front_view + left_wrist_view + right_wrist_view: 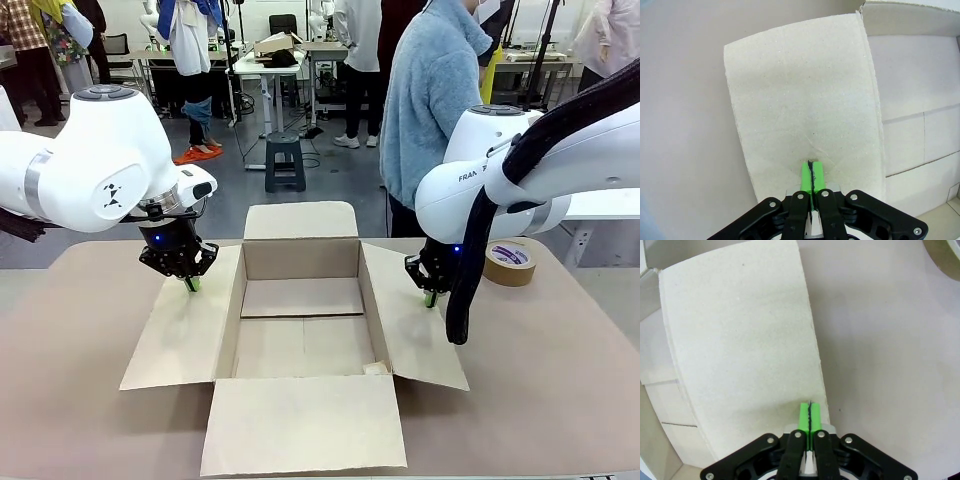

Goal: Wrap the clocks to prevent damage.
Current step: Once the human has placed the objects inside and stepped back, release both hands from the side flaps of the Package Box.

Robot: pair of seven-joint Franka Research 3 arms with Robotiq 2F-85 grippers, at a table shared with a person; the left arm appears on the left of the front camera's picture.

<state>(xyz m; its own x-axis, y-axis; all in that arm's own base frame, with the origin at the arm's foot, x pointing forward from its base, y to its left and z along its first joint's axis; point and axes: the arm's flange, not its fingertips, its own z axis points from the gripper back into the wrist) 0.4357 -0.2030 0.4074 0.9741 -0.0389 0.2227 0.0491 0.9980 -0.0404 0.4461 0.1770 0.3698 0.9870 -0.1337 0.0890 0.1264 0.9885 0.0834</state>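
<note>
The clocks are out of view. An open cardboard box [300, 258] sits mid-table with its back flap upright, its other flaps spread flat and nothing inside. My left gripper [190, 283] is shut, its green pads pressed together, tips down on the box's left flap [800, 100]. My right gripper [430, 298] is also shut, tips resting at the outer edge of the right flap [740, 340]. Nothing sits between either pair of fingers [811, 172] [810, 412].
A roll of brown tape [510, 262] lies on the table to the right of the box, behind my right arm. A person in a light blue sweater [430, 100] stands at the far side. The beige tabletop [560, 400] surrounds the box.
</note>
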